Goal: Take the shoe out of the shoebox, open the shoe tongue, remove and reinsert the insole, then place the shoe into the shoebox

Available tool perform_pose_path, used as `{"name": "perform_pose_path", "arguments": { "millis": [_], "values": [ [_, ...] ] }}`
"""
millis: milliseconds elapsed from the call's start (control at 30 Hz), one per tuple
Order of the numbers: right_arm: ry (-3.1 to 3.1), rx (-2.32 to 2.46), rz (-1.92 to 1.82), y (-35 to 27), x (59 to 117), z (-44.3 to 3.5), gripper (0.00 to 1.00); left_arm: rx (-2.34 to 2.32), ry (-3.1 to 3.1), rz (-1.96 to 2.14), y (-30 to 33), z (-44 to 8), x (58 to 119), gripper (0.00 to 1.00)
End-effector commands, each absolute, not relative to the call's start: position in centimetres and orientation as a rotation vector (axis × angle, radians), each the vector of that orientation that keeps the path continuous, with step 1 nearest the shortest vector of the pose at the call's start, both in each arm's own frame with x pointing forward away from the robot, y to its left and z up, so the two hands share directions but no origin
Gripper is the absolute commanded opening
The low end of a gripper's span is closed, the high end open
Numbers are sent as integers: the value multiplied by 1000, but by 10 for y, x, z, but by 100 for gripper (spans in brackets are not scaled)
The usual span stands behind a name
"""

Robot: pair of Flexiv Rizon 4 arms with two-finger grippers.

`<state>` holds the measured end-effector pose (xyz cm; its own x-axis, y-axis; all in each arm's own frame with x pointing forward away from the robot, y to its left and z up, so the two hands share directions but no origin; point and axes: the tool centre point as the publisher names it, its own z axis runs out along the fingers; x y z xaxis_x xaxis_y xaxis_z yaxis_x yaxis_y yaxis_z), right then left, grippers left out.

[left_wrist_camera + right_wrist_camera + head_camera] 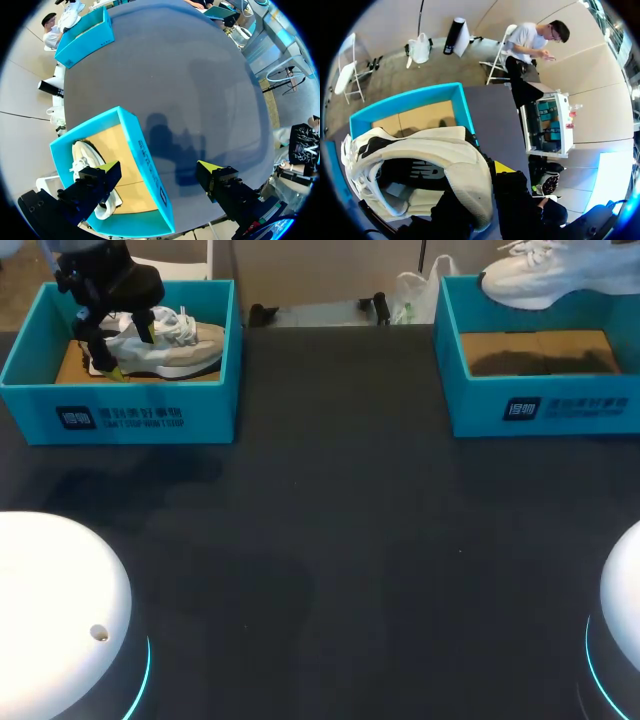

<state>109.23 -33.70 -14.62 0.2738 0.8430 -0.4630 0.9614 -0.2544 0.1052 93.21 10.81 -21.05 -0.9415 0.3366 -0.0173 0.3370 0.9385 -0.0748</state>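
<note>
Your right jaws (485, 175) are clamped on the white shoe (545, 275), held above the right box (540, 405). I judge removal done; tongue, insole and return are left. Well apart from that box, your left jaws (159, 169) stand apart, straddling the wall of the left box (120, 415), which holds a grey shoe (170, 345). Two shoes, two boxes.

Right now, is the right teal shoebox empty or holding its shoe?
Empty: the right teal cardboard shoebox shows bare brown floor; the white sneaker hangs above it.
</note>
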Motion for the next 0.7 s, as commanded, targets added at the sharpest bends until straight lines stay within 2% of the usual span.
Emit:
{"name": "perform_pose_path", "arguments": {
  "millis": [33,200,700],
  "values": [
    [1647,2212,-456,-339,1096,-166,0,538,3088,-119,109,-211,932,100],
    [1645,2249,-452,-343,1091,-185,0,538,3088,-119,109,-211,932,100],
    [1635,2267,-463,-342,1083,-195,0,538,3088,-119,109,-211,932,100]
  ]
}}
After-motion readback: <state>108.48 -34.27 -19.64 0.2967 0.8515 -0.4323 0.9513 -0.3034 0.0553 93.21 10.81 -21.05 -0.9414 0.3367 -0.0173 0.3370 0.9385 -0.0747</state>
